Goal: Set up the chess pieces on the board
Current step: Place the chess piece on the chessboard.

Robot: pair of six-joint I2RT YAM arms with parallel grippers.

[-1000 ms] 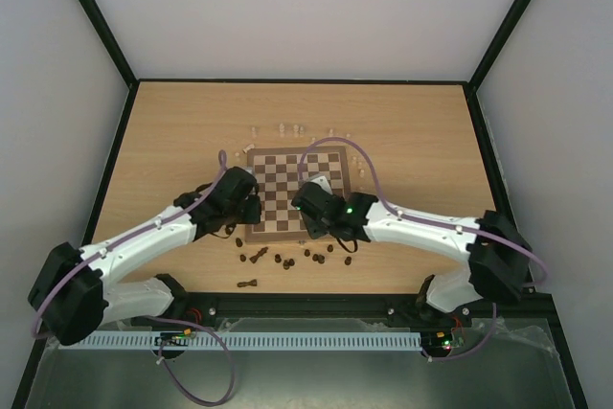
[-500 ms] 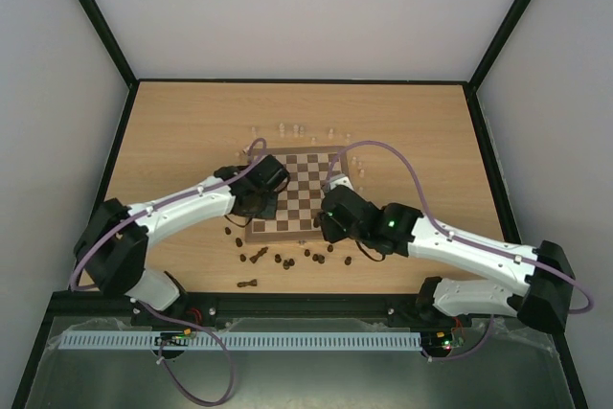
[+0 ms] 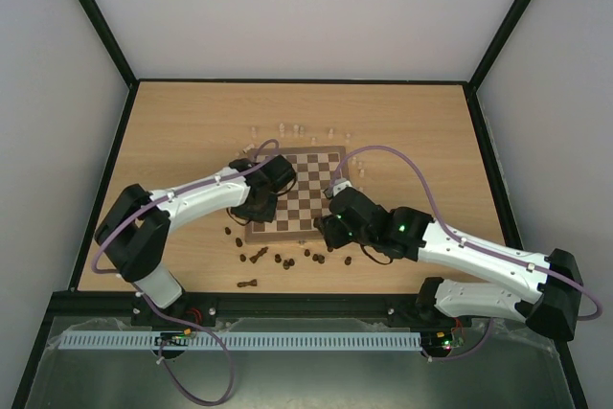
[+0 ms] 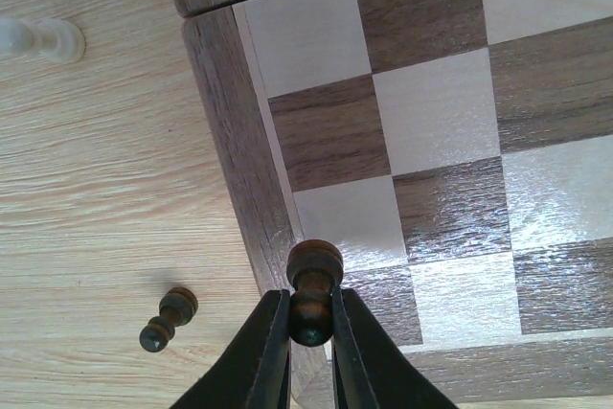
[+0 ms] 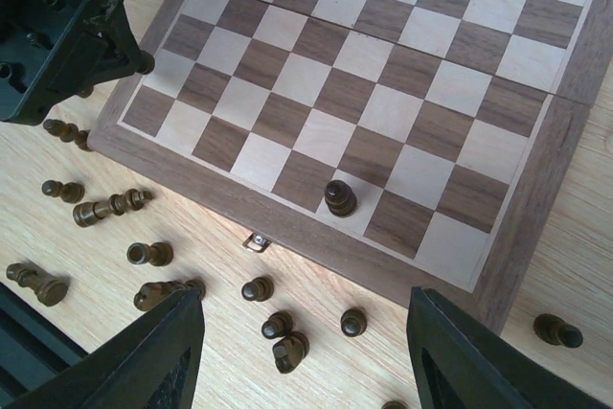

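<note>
The board [image 3: 305, 179] lies mid-table. My left gripper [image 4: 311, 302] is shut on a dark pawn [image 4: 314, 263] and holds it over the board's left border, near a corner square. In the top view the left gripper [image 3: 259, 200] sits at the board's left edge. My right gripper [image 5: 305, 304] is open with nothing between its fingers, above loose dark pieces [image 5: 278, 324] lying just off the board's near edge [image 5: 316, 237]. One dark piece [image 5: 340, 198] stands on a pale square in the near row. In the top view the right gripper [image 3: 330, 227] hovers at the near edge.
Several dark pieces [image 3: 287, 261] lie scattered on the table in front of the board, one [image 3: 249, 284] nearer the arm bases. Pale pieces [image 3: 287, 129] stand beyond the far edge. A dark pawn [image 4: 168, 318] and a pale piece [image 4: 43, 40] lie left of the board.
My left arm has shifted a little to the right, its gripper still at the board's left edge. My right gripper has drawn back from the board toward its near edge and opened a little wider.
</note>
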